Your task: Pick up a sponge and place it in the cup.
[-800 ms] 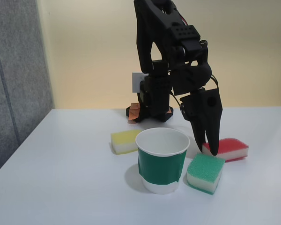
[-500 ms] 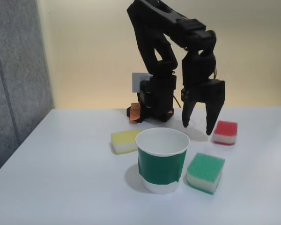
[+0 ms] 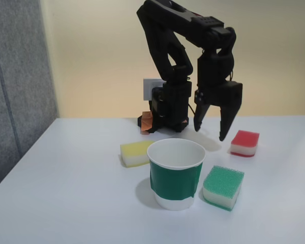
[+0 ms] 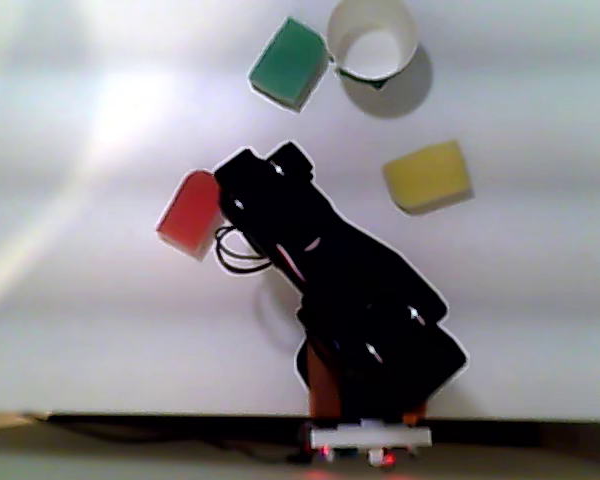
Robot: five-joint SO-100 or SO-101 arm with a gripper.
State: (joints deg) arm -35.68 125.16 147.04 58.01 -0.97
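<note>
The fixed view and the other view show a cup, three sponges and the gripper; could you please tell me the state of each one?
Cup: upright on the table, nothing seen inside.
Red sponge: lying flat on the table, not held, beside the gripper.
Green sponge: lying flat, close beside the cup.
Yellow sponge: lying flat, apart from the cup.
Gripper: open, pointing down, empty, above the table.
</note>
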